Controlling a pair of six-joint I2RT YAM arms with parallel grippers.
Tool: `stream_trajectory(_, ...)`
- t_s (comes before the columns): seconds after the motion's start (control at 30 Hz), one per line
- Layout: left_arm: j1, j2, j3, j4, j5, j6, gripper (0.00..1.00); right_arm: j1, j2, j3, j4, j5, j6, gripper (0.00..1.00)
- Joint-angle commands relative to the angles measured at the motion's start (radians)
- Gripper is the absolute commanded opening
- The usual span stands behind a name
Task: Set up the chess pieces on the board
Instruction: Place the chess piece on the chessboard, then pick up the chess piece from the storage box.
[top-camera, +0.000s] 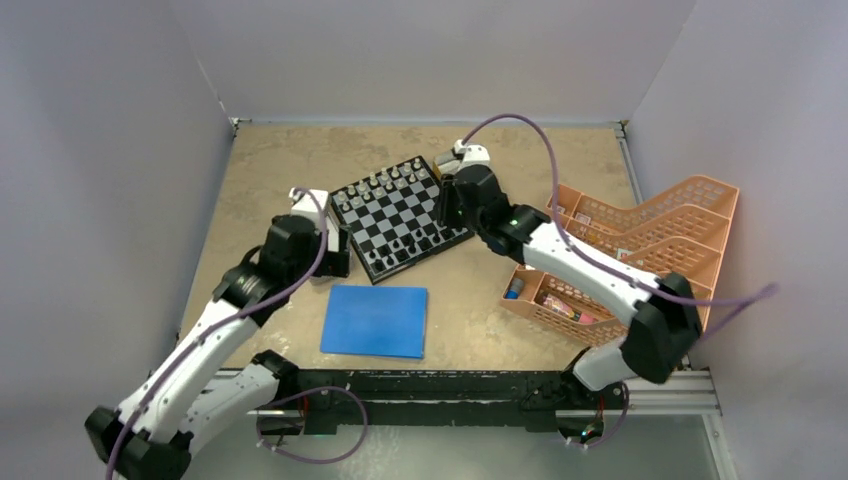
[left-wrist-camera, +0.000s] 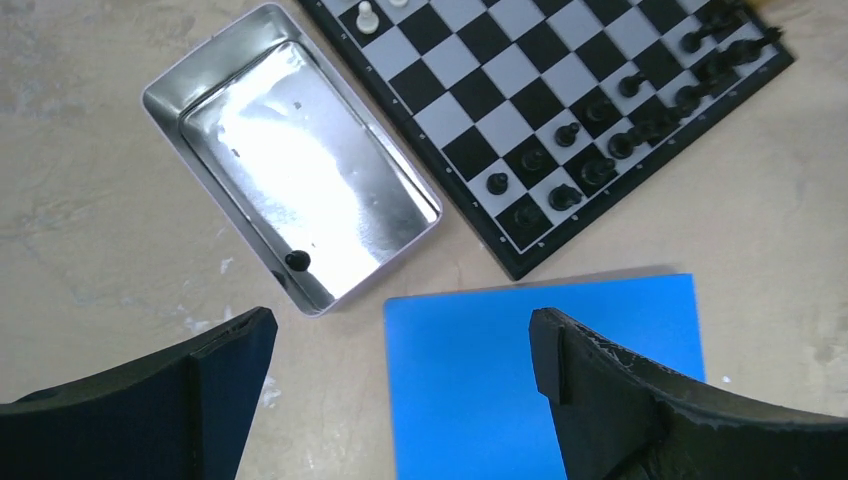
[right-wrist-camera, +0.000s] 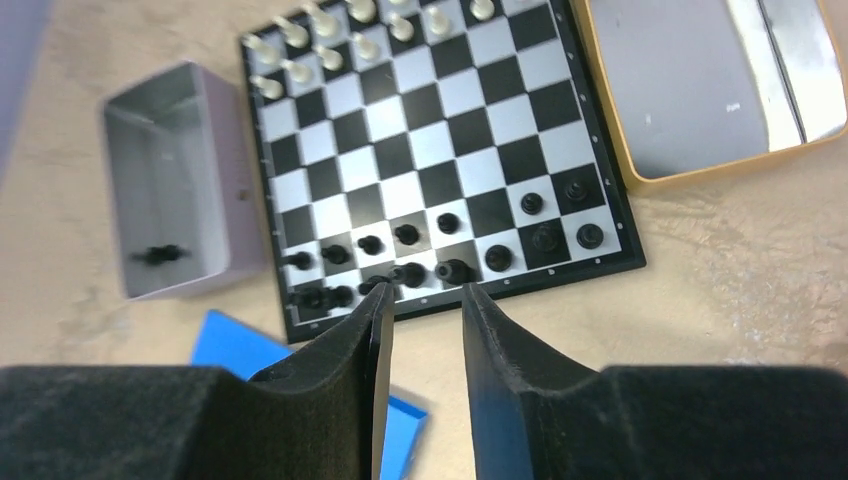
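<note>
The board (right-wrist-camera: 400, 150) lies on the table between the two arms. The white pieces (right-wrist-camera: 330, 55) fill its far rows and the black pieces (right-wrist-camera: 405, 272) its near rows, where one square of the second row looks free. One black piece (left-wrist-camera: 296, 261) is not on the board: it lies in a corner of the metal tray (left-wrist-camera: 300, 150) just beside the board's left edge.

The right gripper (right-wrist-camera: 427, 292) hangs over the near black row with its fingers a little apart and nothing between them. The risk, I think, is here: the pieces stand close together, so a finger that goes low or sideways may knock over a neighbour. The left gripper (left-wrist-camera: 402, 320) is spread fully wide and grasps nothing, above the tray and the blue sheet (left-wrist-camera: 600, 310). The piece in the tray is tiny and sits against the wall, so the fingers may slip on it or push the tray into the board.

Which kind of piece lies in the tray I cannot tell. The right wrist view is blurred, and its fingers cover the board's near border. A second, gold-rimmed tray (right-wrist-camera: 690, 100) is cut off by the frame.
</note>
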Motion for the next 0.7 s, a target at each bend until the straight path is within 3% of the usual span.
stream_trajectory(0.0, 0.003, 0.165, 0.174, -0.100, -0.089, 0.046, 0.98, 0.000, -0.173, -0.079, 0.091, -0.082, -0.002, 0.34)
stream_trajectory(0.2, 0.029, 0.258, 0.236, -0.080, -0.051, 0.270, 0.90, 0.000, -0.399, -0.197, 0.173, -0.196, -0.025, 0.32)
stream_trajectory(0.27, 0.030, 0.275, 0.223, -0.066, 0.018, 0.436, 0.76, 0.000, -0.461, -0.231, 0.196, -0.234, -0.030, 0.32)
stream_trajectory(0.37, 0.031, 0.322, 0.209, -0.101, 0.043, 0.591, 0.69, 0.000, -0.535, -0.287, 0.236, -0.282, -0.022, 0.31)
stream_trajectory(0.57, 0.082, 0.405, 0.171, -0.107, 0.032, 0.747, 0.68, 0.001, -0.628, -0.381, 0.295, -0.370, 0.008, 0.31)
stream_trajectory(0.67, 0.176, 0.438, 0.180, -0.085, 0.117, 0.811, 0.66, 0.000, -0.648, -0.409, 0.303, -0.410, 0.002, 0.31)
